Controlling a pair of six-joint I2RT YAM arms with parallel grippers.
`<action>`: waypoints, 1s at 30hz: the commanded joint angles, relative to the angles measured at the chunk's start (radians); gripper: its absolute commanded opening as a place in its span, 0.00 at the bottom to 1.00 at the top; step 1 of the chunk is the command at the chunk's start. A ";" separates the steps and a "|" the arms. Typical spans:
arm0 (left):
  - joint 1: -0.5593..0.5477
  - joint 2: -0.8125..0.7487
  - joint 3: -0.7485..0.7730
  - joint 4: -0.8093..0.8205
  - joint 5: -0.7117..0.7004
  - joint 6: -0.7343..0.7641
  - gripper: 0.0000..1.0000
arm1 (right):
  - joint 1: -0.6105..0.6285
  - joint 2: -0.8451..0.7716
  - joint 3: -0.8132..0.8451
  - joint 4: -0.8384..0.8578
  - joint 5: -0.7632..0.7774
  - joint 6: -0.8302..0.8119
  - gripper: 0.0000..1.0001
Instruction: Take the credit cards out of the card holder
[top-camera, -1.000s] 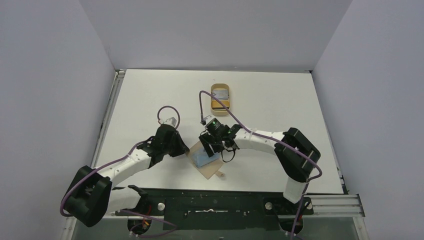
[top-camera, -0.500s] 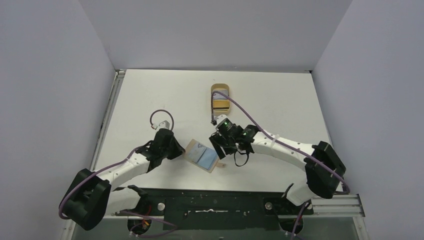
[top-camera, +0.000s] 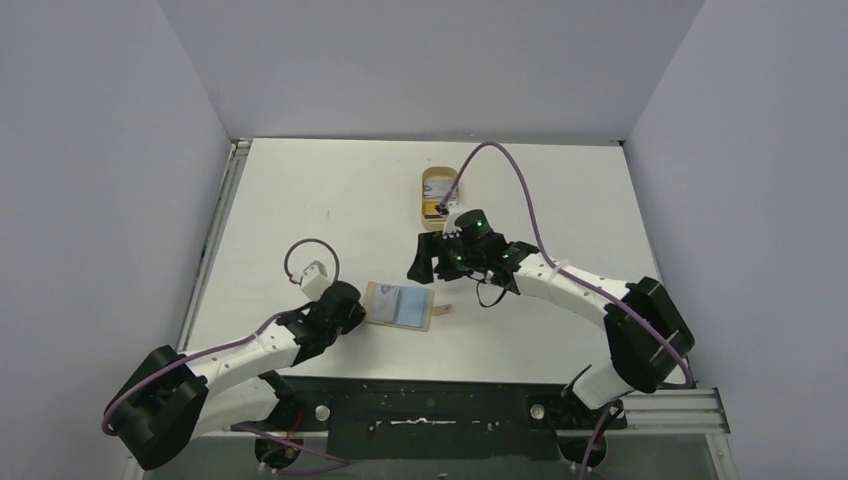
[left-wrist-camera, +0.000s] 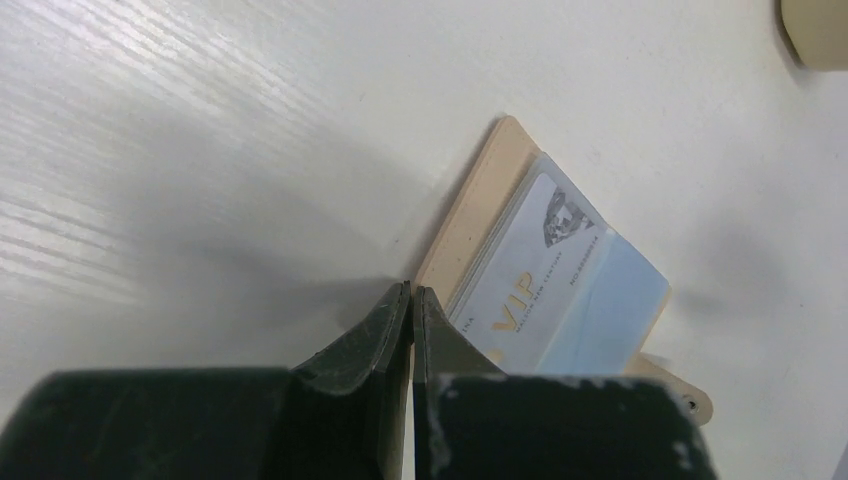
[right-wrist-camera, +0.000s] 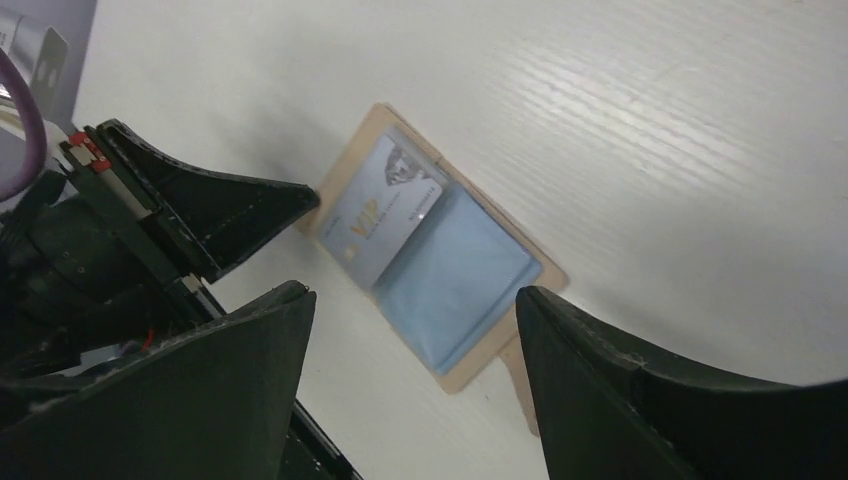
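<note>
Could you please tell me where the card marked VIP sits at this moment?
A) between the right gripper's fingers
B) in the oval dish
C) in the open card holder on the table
C: the VIP card lies tucked in the open card holder, flat on the table, while the right gripper hangs open and empty.

Left arm low and stretched forward, left gripper closed tight, fingertips pressed together, right arm bent across the middle, right gripper spread wide, empty
</note>
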 joint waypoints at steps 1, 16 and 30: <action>-0.064 0.032 0.029 -0.040 -0.172 -0.123 0.00 | 0.021 0.070 -0.001 0.247 -0.151 0.134 0.75; -0.143 0.165 0.030 0.029 -0.230 -0.214 0.00 | 0.102 0.269 -0.051 0.388 -0.066 0.318 0.74; -0.146 0.160 0.004 0.074 -0.221 -0.210 0.00 | 0.108 0.412 -0.055 0.613 -0.103 0.441 0.73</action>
